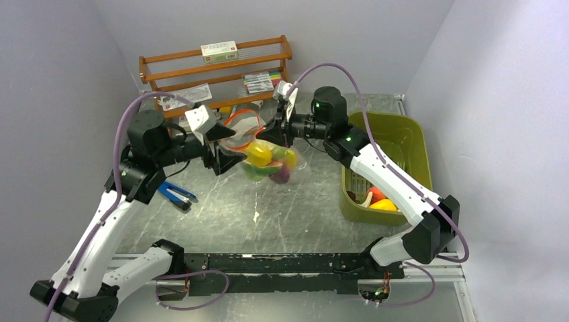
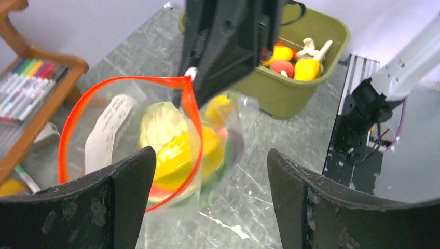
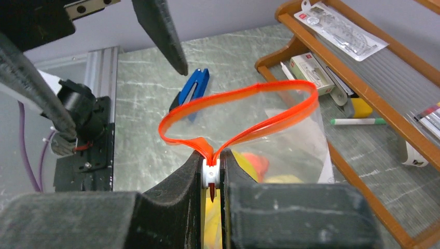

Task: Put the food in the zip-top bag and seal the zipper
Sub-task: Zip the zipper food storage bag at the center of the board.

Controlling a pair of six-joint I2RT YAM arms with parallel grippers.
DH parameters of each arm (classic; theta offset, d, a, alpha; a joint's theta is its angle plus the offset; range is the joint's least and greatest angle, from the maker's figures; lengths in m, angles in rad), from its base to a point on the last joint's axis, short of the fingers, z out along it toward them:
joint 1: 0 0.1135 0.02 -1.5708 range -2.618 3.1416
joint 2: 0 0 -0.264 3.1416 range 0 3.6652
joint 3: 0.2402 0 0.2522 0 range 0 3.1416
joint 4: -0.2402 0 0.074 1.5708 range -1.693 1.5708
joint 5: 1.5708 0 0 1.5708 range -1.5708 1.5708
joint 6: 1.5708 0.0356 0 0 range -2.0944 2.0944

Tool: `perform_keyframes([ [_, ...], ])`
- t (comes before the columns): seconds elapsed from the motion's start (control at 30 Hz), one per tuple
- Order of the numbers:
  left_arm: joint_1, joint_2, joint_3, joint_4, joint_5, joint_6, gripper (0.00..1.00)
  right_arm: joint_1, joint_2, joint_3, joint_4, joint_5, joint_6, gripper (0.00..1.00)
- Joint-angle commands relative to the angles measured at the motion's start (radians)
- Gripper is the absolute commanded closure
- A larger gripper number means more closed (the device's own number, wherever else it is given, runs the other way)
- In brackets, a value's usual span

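1. Right gripper (image 3: 211, 167): jaws closed together on 1 end of the thin red-orange plastic zipper (image 3: 233, 96). A small white tab at that end is pinched between the 2 fingers.
2. Clear crinkly zip-top bag (image 3: 306, 135): hangs from the right gripper over the grey marbled table (image 1: 288, 221), between the 2 arms. The top view does not show whether its bottom touches the table.
3. Zipper condition: unsealed. The 2 strips meet only at the clamped end and bow apart into a wide loop, so the mouth stands open.
4. Glossy plastic toy food (image 2: 171, 150): several pieces, mainly yellow with some green, red and purple, lie inside the bag at its lower part.
5. Left gripper (image 2: 210, 161): jaws wide apart, gripping nothing. It faces the open mouth from just beside the bag. 1 finger overlaps the bag's lower edge in the left wrist view; contact cannot be confirmed.
6. Olive-green plastic bin (image 2: 280, 98): stands on the table's right side and contains further yellow, orange-red and cream toy pieces (image 2: 293, 62).
7. Wooden rack (image 1: 215, 67): at the rear of the table, carrying coloured marker pens (image 2: 26, 83).
8. Blue-handled tool (image 3: 192, 91): lies on the table near the left arm.
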Motion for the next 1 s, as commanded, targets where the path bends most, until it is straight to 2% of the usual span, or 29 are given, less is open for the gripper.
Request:
perform_keyframes([
  [0.0,0.0,-0.105,-0.068,0.071,0.123,0.223,0.21,0.028,-0.033,0.028,-0.001,0.054,0.058,1.0],
  [0.13,0.0,-0.187,-0.151,0.099,0.061,0.325,0.16,0.043,-0.016,-0.027,0.004,0.034,0.057,1.0],
  [0.3,0.0,-0.161,-0.168,-0.022,0.074,0.437,0.18,0.067,0.009,-0.101,-0.062,0.017,0.006,1.0],
  [0.4,0.0,-0.146,-0.189,-0.037,0.063,0.449,0.19,0.074,0.019,-0.102,-0.153,-0.005,-0.082,1.0],
  [0.5,0.0,-0.138,-0.219,-0.012,0.139,0.457,0.18,0.076,0.031,-0.088,-0.231,0.012,-0.143,1.0],
  [0.63,0.0,-0.093,-0.216,-0.02,0.25,0.453,0.18,0.078,0.02,-0.089,-0.24,-0.019,-0.167,1.0],
  [0.73,0.0,-0.065,-0.23,0.024,0.31,0.436,0.13,0.08,-0.006,-0.115,-0.227,-0.035,-0.188,1.0],
  [0.87,-0.001,-0.043,-0.251,0.107,0.29,0.388,0.11,0.08,-0.034,-0.133,-0.274,-0.034,-0.267,0.98],
  [0.97,-0.006,-0.007,-0.233,0.102,0.293,0.402,0.12,0.079,-0.043,-0.122,-0.348,-0.01,-0.328,0.94],
])
